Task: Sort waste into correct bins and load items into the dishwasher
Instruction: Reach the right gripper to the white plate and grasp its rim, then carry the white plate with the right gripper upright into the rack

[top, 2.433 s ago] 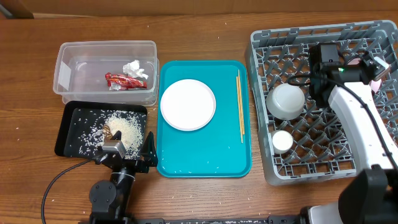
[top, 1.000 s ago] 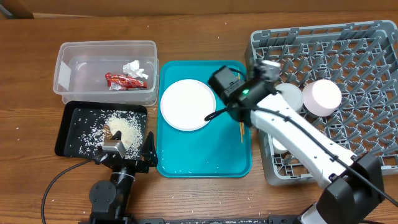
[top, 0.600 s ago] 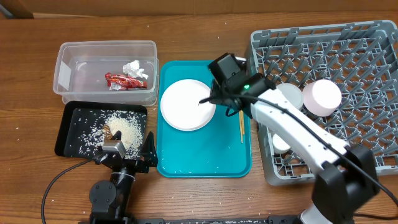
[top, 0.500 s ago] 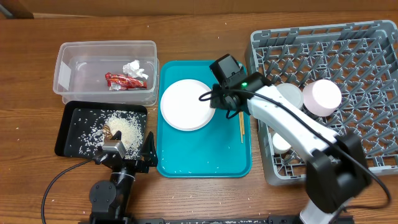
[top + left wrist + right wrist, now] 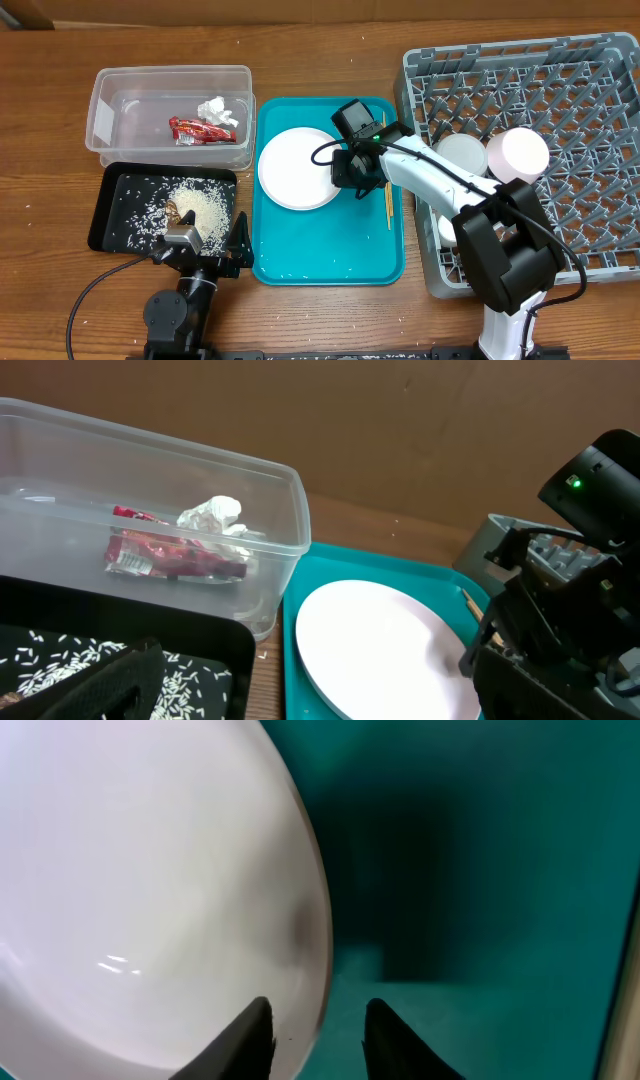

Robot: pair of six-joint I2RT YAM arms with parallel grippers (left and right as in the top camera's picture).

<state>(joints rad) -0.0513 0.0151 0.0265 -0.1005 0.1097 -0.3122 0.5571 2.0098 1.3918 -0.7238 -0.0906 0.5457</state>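
The desk [image 5: 320, 60] is carrying the grey dish rack [image 5: 580, 200] on the right, the teal tray [image 5: 330, 250] in the middle and the black tray [image 5: 120, 215] near left. A pale plate [image 5: 295, 170] is lying on the teal tray's far half. The right end effector [image 5: 318, 1042] is straddling the plate's right rim, fingers narrowly parted. The left end effector [image 5: 203, 250] is sitting spread wide beside the black tray.

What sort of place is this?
Likely a robotics lab mock-up of kitchen cleanup: a dish rack, a teal tray with a plate, and a clear waste tub on a wooden table.
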